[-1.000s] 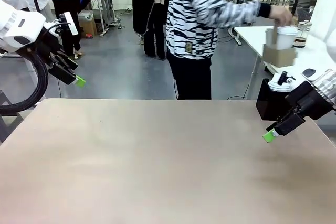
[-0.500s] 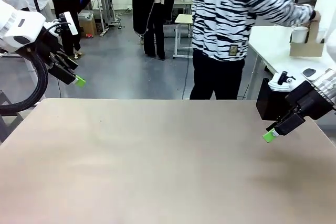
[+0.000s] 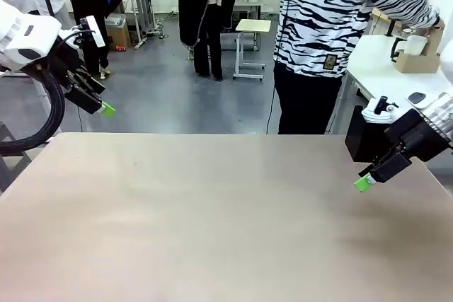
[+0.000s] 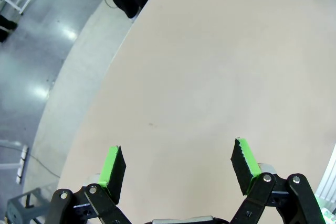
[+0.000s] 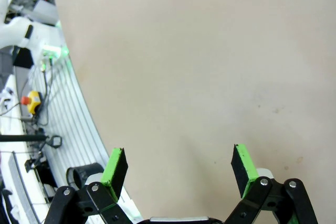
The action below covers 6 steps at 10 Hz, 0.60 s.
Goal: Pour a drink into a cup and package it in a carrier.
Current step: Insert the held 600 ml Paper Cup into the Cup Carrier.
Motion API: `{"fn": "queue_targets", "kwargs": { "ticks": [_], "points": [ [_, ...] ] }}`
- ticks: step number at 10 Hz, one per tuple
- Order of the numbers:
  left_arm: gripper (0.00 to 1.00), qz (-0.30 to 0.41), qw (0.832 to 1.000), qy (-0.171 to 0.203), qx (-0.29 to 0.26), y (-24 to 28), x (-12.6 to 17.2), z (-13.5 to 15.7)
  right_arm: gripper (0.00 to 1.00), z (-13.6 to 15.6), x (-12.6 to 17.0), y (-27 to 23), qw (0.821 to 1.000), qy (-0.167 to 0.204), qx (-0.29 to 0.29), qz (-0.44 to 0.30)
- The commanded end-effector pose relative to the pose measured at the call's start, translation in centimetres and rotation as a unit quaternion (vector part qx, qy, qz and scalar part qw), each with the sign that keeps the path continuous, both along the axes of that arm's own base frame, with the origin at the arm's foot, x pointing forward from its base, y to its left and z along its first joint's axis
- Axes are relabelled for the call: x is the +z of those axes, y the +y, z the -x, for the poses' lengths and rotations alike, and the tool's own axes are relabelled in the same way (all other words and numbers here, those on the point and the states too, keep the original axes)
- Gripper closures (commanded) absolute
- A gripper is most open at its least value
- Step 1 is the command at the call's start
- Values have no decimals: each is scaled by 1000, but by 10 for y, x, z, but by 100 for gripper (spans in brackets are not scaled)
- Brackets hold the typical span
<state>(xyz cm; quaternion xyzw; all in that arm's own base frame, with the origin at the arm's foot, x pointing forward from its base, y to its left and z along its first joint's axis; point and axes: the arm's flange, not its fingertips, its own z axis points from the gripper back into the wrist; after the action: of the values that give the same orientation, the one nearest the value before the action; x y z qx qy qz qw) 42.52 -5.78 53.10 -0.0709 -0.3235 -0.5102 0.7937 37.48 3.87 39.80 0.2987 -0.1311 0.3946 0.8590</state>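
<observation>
While both grippers, left gripper (image 3: pixel 106 109) and right gripper (image 3: pixel 363 184), hover open over the bare bench (image 3: pixel 212 217), cup (image 3: pixel 414 45) + carrier (image 3: pixel 417 61) sit w/ person (image 3: pixel 333 19) on side table, so handover could mistime.

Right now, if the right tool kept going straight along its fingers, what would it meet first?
Probably the bare table top: the right tool, open and empty, points down at it with nothing between, though depth is unclear.
</observation>
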Motion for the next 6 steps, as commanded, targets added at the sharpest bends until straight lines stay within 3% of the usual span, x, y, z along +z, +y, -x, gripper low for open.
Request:
{"fn": "queue_targets", "kwargs": {
  "ticks": [1,6],
  "points": [
    [0,4,1000,1,-2,1,0,0,0,0,-3,-2,1000,-8,7,-14],
    [0,4,1000,1,-2,1,0,0,0,0,-3,-2,1000,-8,7,-14]
  ]
}}
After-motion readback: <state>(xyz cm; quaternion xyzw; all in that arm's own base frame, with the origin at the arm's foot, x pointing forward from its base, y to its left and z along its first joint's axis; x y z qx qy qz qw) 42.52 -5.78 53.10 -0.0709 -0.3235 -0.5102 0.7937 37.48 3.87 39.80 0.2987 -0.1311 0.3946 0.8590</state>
